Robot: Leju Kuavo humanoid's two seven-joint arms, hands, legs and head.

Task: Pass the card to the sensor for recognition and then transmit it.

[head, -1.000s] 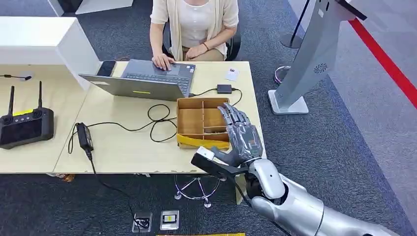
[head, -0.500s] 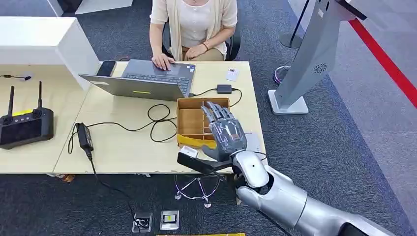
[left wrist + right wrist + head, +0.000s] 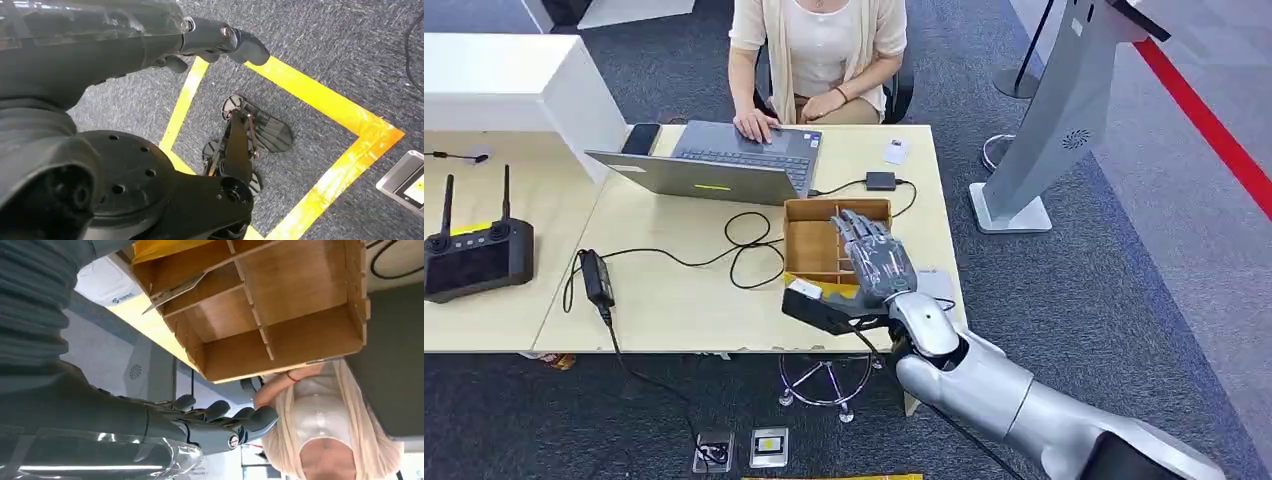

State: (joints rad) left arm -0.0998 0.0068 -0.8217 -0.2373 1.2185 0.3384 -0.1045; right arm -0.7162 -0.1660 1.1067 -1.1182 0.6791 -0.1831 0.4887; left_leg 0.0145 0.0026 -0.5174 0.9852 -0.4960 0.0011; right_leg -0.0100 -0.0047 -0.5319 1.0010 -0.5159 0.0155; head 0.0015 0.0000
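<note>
The right hand [image 3: 876, 262] hovers over the wooden box [image 3: 809, 247], fingers spread and holding nothing. A card [image 3: 175, 291] leans tilted in one box compartment (near the yellow edge). The left hand [image 3: 150, 35] hangs above the floor, its fingers' state unclear.

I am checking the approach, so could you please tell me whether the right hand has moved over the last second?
Yes. The right hand has shifted leftward and farther over the wooden tray, which stayed put on the table.

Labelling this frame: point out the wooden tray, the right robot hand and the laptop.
wooden tray [image 3: 809, 245]: head view, bare compartment floor.
right robot hand [image 3: 876, 262]: head view, back of hand.
laptop [image 3: 692, 178]: head view, lid's back.
</note>
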